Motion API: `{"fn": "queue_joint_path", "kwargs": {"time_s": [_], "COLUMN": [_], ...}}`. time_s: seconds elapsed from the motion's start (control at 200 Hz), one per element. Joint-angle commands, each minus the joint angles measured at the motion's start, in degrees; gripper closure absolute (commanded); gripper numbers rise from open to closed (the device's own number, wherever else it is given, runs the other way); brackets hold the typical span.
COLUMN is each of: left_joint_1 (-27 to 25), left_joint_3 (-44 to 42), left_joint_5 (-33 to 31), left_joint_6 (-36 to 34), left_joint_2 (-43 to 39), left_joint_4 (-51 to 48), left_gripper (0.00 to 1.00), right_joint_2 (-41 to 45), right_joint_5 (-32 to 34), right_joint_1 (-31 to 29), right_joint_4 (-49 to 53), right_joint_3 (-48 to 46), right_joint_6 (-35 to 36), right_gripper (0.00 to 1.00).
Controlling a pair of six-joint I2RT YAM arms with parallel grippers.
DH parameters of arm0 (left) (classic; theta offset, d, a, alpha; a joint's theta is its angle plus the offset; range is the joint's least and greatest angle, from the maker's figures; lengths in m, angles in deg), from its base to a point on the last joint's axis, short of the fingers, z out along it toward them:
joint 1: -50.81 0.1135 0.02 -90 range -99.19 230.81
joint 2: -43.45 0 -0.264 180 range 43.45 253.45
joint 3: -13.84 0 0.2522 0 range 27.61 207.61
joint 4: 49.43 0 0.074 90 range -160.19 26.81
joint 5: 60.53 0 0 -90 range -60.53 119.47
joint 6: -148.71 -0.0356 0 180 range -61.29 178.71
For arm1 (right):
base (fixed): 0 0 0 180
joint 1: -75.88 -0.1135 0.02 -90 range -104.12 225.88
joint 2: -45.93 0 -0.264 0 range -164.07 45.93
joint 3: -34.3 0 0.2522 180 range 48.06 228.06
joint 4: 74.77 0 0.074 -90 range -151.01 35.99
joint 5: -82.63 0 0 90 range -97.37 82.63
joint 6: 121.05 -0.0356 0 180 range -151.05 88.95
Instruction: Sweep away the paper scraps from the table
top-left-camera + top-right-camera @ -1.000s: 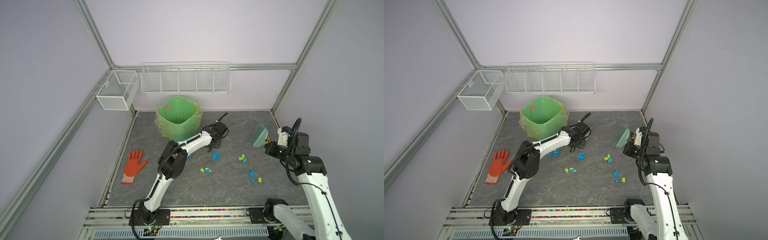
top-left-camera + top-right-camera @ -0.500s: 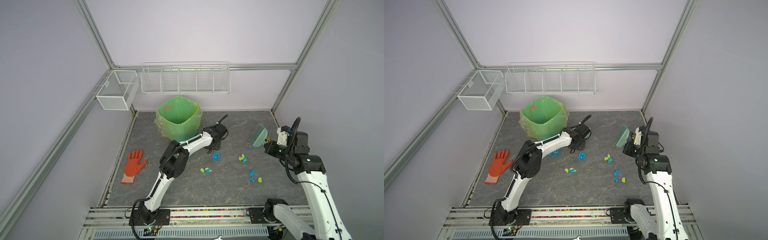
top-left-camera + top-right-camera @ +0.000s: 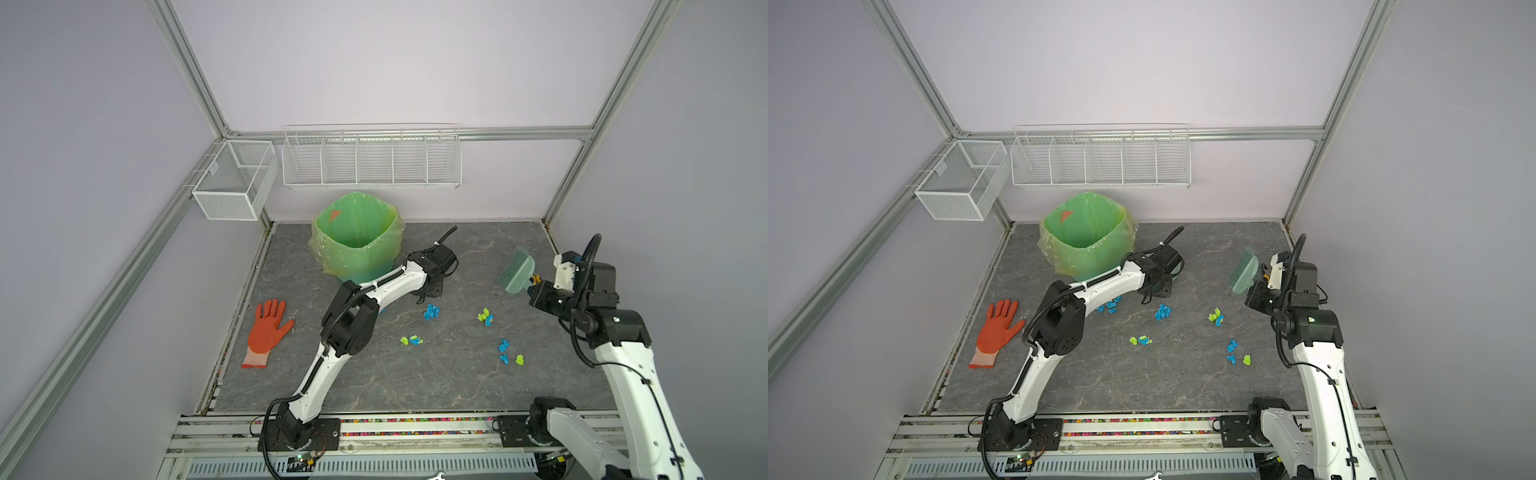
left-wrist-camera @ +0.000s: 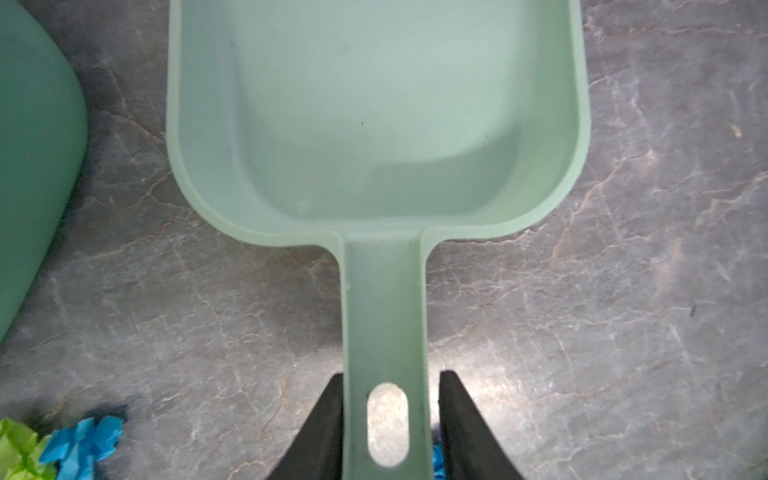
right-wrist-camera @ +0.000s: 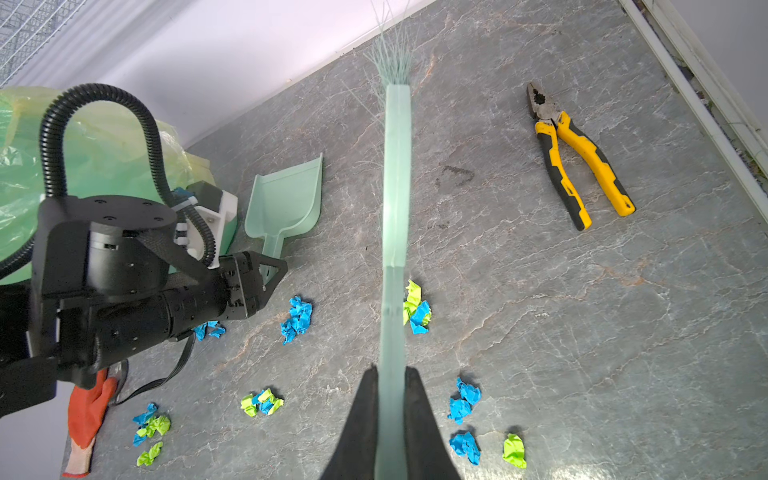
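Blue and lime green paper scraps lie in small clusters across the middle of the dark marbled table. A pale green dustpan lies flat next to the bin. My left gripper straddles its handle, one finger touching it and the other a narrow gap away. My right gripper is shut on the handle of a pale green brush. It holds the brush above the table at the right, bristles pointing toward the back wall.
A bin lined with a green bag stands at the back, close to my left wrist. An orange-red glove lies at the left edge. Yellow pliers lie near the right rail. Two wire baskets hang on the walls.
My left gripper has shifted slightly beside the bin. The right arm and the brush stay where they were, and the scraps have not moved.
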Motion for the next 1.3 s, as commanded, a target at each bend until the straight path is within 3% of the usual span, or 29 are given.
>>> {"fn": "queue_joint_path", "kwargs": {"time_s": [0.0,0.24,0.635,0.895,1.295], "left_joint_1": [0.0,0.0,0.0,-0.1,-0.1], "left_joint_3": [1.8,1.8,4.3,4.9,6.3], "left_joint_5": [-1.3,-1.5,-2.2,-2.3,-3.0], "left_joint_6": [-0.3,-0.3,-0.7,-0.7,-0.6], "left_joint_2": [1.9,2.0,2.5,3.1,3.5], "left_joint_4": [-2.3,-2.6,-3.7,-4.0,-4.5], "left_gripper": [0.65,0.74,0.76,0.62,0.65], "right_joint_2": [0.1,0.3,0.4,0.3,0.6], "right_joint_5": [-1.0,-1.1,-1.2,-1.2,-1.4], "right_joint_1": [0.1,0.2,0.2,0.2,0.2], "right_joint_4": [-2.1,-2.0,-1.8,-1.7,-1.5], "right_joint_3": [0.7,0.7,0.7,0.7,0.7], "right_joint_6": [0.3,0.3,0.5,0.7,0.7], "right_gripper": [0.93,0.93,0.93,0.92,0.93]}}
